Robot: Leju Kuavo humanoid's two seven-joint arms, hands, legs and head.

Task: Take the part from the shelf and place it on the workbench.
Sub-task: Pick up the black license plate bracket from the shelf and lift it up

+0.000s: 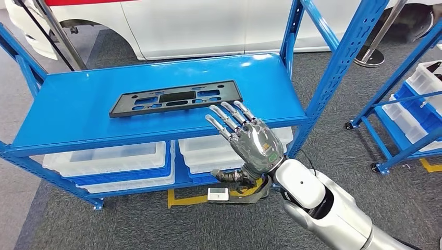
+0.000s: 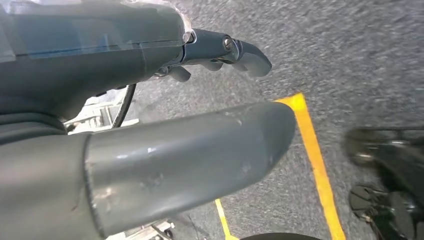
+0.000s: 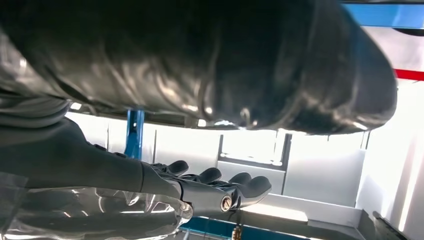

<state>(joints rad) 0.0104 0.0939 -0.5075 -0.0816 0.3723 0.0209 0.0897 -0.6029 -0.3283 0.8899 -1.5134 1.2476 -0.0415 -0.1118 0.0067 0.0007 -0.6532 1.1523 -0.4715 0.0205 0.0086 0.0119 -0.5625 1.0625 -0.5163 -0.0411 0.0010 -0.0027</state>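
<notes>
Stacked on the lower level of the blue steel shelf rack (image 1: 62, 130): translucent white plastic bins (image 1: 112, 159) on blue trays, side by side in two piles, contents too pale and shaded to make out. Flat on the blue top shelf, toward its middle: the long black plastic plate with rectangular cut-outs (image 1: 176, 98), lying lengthwise, untouched. Just in front of the shelf's near edge, raised palm-down with fingers stretched out and spread toward the plate: the silver right hand (image 1: 250, 140), holding nothing, fingertips (image 1: 225, 112) over the shelf edge and near the plate's right end but apart from it. In the right wrist view, the same right hand (image 3: 200, 192) seen from beneath, dark fingers extended in a row, thick thumb blocking much of the frame; bright white surfaces behind, washed out. In the left wrist view, the grey left hand (image 2: 150, 100) hanging over grey carpet (image 2: 360, 60) and a yellow floor line (image 2: 312, 150), fingers lightly curled, thumb straight, nothing in its grasp. Beyond the rack, cut off at the top: a white car body (image 1: 198, 26). At far right, partly cropped: a second blue wheeled rack (image 1: 401, 104) carrying more white bins. On a bracket at the right wrist, a small white box-like item (image 1: 218, 194), possibly a label or device, hard to tell.
</notes>
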